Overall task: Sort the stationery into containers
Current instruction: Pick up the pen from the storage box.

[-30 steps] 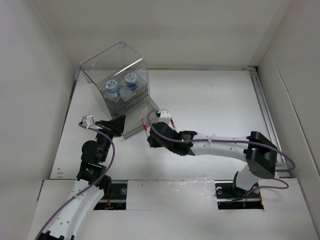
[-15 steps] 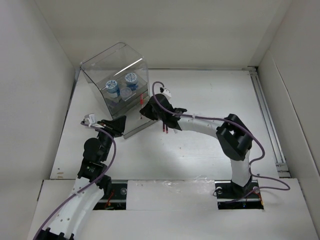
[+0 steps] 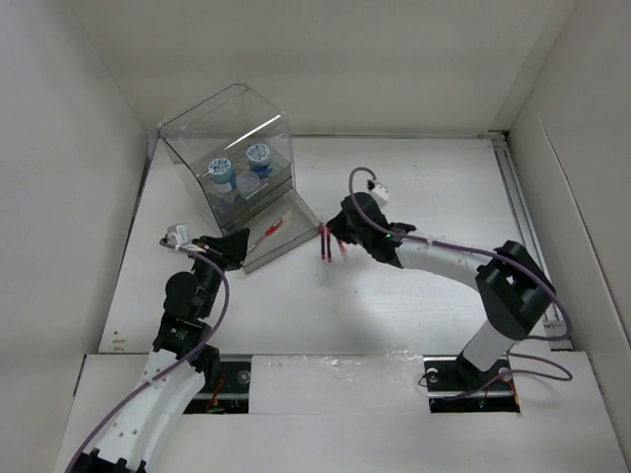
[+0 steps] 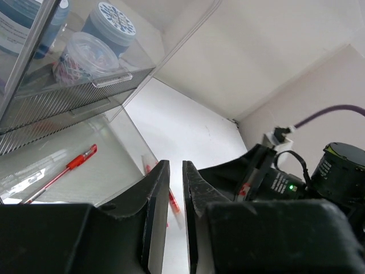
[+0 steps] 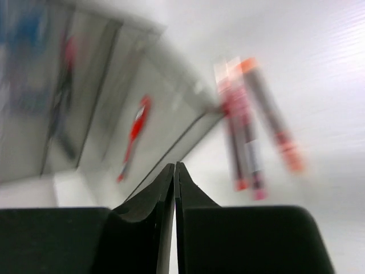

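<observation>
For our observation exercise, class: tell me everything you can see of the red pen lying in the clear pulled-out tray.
The red pen is thin, with a bright red capped end and a slimmer, paler barrel. It looks like plastic. It lies flat and diagonal on the floor of the clear tray, which stands drawn out at the base of the acrylic box. Only the tray touches it; nothing else lies there.

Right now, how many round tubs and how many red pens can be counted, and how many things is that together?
Round tubs, inside the clear box: 3
Red pens: 4 (3 on the table, 1 in the drawer)
Total: 7
</observation>
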{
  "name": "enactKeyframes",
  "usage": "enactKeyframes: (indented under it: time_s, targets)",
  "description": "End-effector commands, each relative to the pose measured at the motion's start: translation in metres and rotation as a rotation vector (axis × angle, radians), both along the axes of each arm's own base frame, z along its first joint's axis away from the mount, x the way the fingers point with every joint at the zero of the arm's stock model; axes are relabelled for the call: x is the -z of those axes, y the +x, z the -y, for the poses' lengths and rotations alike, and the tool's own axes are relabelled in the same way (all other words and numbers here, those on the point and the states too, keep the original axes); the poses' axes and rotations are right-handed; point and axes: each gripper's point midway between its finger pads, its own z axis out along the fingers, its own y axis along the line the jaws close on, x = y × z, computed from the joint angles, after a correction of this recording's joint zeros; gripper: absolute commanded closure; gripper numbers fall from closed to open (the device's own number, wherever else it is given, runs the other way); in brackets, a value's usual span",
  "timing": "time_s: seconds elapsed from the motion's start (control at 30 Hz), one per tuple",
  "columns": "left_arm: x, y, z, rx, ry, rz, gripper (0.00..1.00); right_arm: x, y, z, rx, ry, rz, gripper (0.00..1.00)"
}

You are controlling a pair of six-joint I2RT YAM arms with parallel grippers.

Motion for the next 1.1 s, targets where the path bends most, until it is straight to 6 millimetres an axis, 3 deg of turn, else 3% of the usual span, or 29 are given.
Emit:
enactKeyframes:
  time_s: [0.0,0.03,0.07,0.2,0.4,0.63,0.77,0.87,0.97,1.0,1.07]
  targets:
    - [-0.018,-0.002,0.005,0.026,-0.016,0.057,0.88,0.020,0.023,0.075,0.198,-0.131,-0.006,0.91]
    - [-0.020,-0.003,0.005,0.026,-0.019,0.066,0.88,0.031,0.021,0.088,0.214,-0.166,-0.041,0.88]
    - [-0.021,-0.003,0.005,0.026,-0.019,0.066,0.88,0.038,0.019,0.094,0.210,-0.185,-0.053,0.73]
    - [-0.020,-0.003,0.006,0.037,-0.017,0.066,0.88,0.063,0.014,0.091,0.128,-0.246,-0.115,0.38]
    - [-0.018,-0.002,0.007,0.037,-0.015,0.058,0.88,0.084,0.003,0.079,0.091,-0.375,-0.141,0.36]
    - [-0.020,-0.002,0.007,0.037,-0.017,0.066,0.88,0.100,-0.002,0.079,0.089,-0.444,-0.171,0.49]
    - [-0.020,-0.002,0.007,0.037,-0.017,0.066,0.88,0.107,-0.003,0.086,0.102,-0.493,-0.194,0.71]
    - [-0.020,-0.002,0.007,0.037,-0.017,0.066,0.88,0.108,-0.007,0.084,0.092,-0.501,-0.198,0.72]
    - [-0.020,-0.002,0.007,0.037,-0.017,0.066,0.88,0.110,-0.010,0.084,0.077,-0.508,-0.207,0.88]
    - [-0.020,-0.002,0.007,0.037,-0.017,0.066,0.88,0.110,-0.010,0.084,0.077,-0.508,-0.207,1.00]
    - [-0.020,-0.002,0.007,0.037,-0.017,0.066,0.88,0.098,-0.006,0.086,0.089,-0.486,-0.189,1.00]
